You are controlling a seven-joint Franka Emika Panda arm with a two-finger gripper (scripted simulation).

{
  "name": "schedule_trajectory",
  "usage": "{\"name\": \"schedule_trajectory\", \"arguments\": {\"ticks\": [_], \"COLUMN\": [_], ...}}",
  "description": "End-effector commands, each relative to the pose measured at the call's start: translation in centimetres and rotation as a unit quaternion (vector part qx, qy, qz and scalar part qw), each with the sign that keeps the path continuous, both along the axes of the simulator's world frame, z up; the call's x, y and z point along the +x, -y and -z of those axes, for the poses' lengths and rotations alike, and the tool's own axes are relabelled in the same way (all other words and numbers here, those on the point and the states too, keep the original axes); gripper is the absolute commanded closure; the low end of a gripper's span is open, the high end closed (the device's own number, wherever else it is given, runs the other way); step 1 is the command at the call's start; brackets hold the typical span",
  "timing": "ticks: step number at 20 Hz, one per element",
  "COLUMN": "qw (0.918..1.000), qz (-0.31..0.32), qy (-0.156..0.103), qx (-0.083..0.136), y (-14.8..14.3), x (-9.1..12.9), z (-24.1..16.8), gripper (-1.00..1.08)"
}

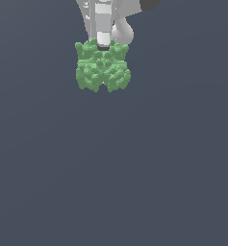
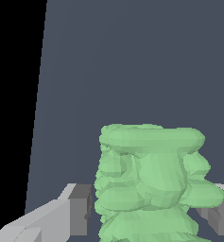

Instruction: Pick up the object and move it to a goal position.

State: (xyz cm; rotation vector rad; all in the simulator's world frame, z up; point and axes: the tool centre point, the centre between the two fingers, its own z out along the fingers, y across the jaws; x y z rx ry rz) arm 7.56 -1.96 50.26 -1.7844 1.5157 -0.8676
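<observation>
The object is a light-green, knobbly, roughly square clump with a notch in its lower edge, near the top of the exterior view. My white gripper comes down onto its upper edge from above. In the wrist view the object is between my two grey fingers, with a small gap at the left pad. The gripper is open around it. I cannot tell whether the clump rests on the floor or hangs above it.
A plain dark grey-blue floor spreads all around the object. The arm's white links rise out of the exterior view behind the gripper. A black strip borders the floor in the wrist view.
</observation>
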Motion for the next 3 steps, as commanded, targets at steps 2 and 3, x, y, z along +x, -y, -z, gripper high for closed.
{"name": "schedule_trajectory", "arguments": {"ticks": [2, 3], "qw": [1.0000, 1.0000], "qz": [-0.001, -0.001], "qy": [0.007, 0.007], "qx": [0.000, 0.000], "y": [-0.01, 0.00], "x": [-0.22, -0.22], "z": [-0.59, -0.59], "gripper": [1.08, 1.08]}}
